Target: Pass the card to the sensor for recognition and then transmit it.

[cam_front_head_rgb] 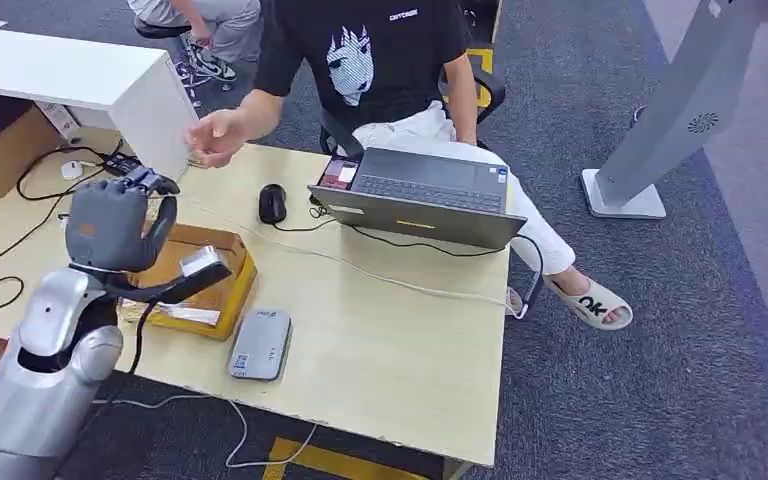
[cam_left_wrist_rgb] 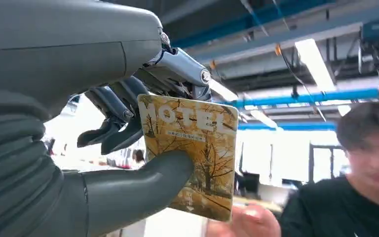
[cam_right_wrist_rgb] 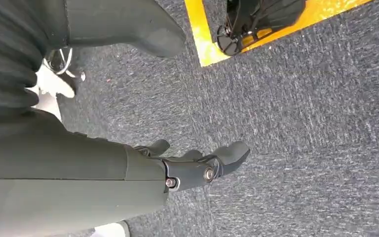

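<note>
Holding the card [cam_left_wrist_rgb: 192, 158] up: left hand [cam_front_head_rgb: 115, 225] is raised above the near-left part of the table [cam_front_head_rgb: 380, 350], thumb [cam_left_wrist_rgb: 143, 185] pressed on the card's printed face, darker fingers [cam_left_wrist_rgb: 118, 111] behind it. Card is upright-ish, slightly tilted, "MOTEL" print legible in the left wrist view. In the head view the card itself is hard to pick out behind the hand, probably hidden by the palm.

Person's hand [cam_front_head_rgb: 215, 137] is reaching in from the far side, palm open, just beyond the left hand; in the left wrist view it sits right under the card's lower edge, can't tell if touching.

Sensor [cam_front_head_rgb: 261, 344], grey flat box, lies on the table near edge, to the right of the cardboard tray [cam_front_head_rgb: 230, 275]. Tray is directly below the left hand. Card is well above both, not over the sensor.

Right hand [cam_right_wrist_rgb: 197, 165] hangs over grey carpet [cam_right_wrist_rgb: 301, 123], fingers loosely curled and apart, holding nothing.

Also on the table: black mouse [cam_front_head_rgb: 272, 203], open laptop [cam_front_head_rgb: 420, 195] at the far side in front of the seated person.
</note>
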`<state>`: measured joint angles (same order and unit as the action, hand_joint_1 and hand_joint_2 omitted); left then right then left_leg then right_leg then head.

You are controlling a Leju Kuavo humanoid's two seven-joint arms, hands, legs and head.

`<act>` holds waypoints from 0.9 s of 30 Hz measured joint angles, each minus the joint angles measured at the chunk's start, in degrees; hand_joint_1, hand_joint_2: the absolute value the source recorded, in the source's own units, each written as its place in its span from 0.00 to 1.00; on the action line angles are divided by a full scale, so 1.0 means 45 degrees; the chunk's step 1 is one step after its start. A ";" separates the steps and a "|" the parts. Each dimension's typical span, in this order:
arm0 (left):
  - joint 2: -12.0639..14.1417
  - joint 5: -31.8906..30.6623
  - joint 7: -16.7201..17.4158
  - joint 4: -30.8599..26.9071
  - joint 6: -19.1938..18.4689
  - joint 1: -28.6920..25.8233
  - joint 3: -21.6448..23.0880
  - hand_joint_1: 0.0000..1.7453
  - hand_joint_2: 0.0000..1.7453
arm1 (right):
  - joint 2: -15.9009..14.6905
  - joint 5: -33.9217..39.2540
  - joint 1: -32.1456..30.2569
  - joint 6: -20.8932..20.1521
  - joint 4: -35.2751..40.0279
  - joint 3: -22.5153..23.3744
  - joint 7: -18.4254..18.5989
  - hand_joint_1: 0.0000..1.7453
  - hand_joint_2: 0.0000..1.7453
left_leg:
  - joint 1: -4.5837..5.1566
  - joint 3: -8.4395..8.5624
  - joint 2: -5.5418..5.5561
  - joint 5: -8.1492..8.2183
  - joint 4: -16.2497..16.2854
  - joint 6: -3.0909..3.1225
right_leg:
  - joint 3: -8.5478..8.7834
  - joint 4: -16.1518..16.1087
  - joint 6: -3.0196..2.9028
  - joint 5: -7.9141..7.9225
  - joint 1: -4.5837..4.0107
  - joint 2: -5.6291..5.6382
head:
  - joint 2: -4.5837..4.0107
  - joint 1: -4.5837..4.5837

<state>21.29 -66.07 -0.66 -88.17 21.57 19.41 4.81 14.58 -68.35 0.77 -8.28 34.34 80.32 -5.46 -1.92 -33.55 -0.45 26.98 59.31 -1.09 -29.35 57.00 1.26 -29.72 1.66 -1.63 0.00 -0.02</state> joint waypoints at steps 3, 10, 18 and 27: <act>0.0233 -0.0161 0.0034 -0.0053 0.0053 0.0299 -0.0165 1.00 1.00 | -0.0010 -0.0010 0.0001 0.0044 -0.0068 0.0000 0.0000 0.00 1.00 | 0.0000 -0.0001 -0.0001 0.0000 0.0000 0.0000 | -0.0001 0.0000 0.0000 0.0000 0.0000 0.0001 | 0.0000 0.0000; 0.1164 -0.1093 0.0408 -0.0034 -0.0156 0.1205 -0.0369 1.00 1.00 | -0.0010 -0.0204 -0.0006 0.0107 -0.0078 0.0005 0.0112 0.00 1.00 | 0.0001 -0.0002 -0.0003 0.0000 0.0000 0.0000 | -0.0005 0.0000 0.0000 0.0000 0.0001 0.0002 | 0.0000 -0.0005; 0.1452 -0.1311 0.0846 0.0224 -0.0029 0.1524 -0.0379 0.00 1.00 | 0.0010 -0.0345 -0.0024 -0.0015 0.0029 0.0005 0.0403 0.00 1.00 | 0.0002 -0.0004 -0.0013 0.0000 0.0001 -0.0001 | -0.0014 -0.0001 -0.0007 0.0005 0.0002 0.0010 | 0.0000 -0.0005; 0.1073 -0.0126 0.0670 0.0233 0.0801 0.0713 -0.0583 0.00 1.00 | 0.0214 -0.0641 -0.0056 -0.0559 0.0729 0.0126 0.0748 0.00 1.00 | 0.0003 -0.0011 -0.0017 0.0001 0.0000 -0.0001 | -0.0020 -0.0002 -0.0006 0.0004 0.0003 0.0014 | 0.0000 -0.0005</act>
<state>26.12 -66.64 2.36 -87.12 25.18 22.63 2.19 15.54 -71.23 0.52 -10.80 37.62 80.89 -2.10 -1.90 -33.60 -0.52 26.99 59.32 -1.10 -29.44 56.99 1.23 -29.70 1.67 -1.57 0.00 -0.04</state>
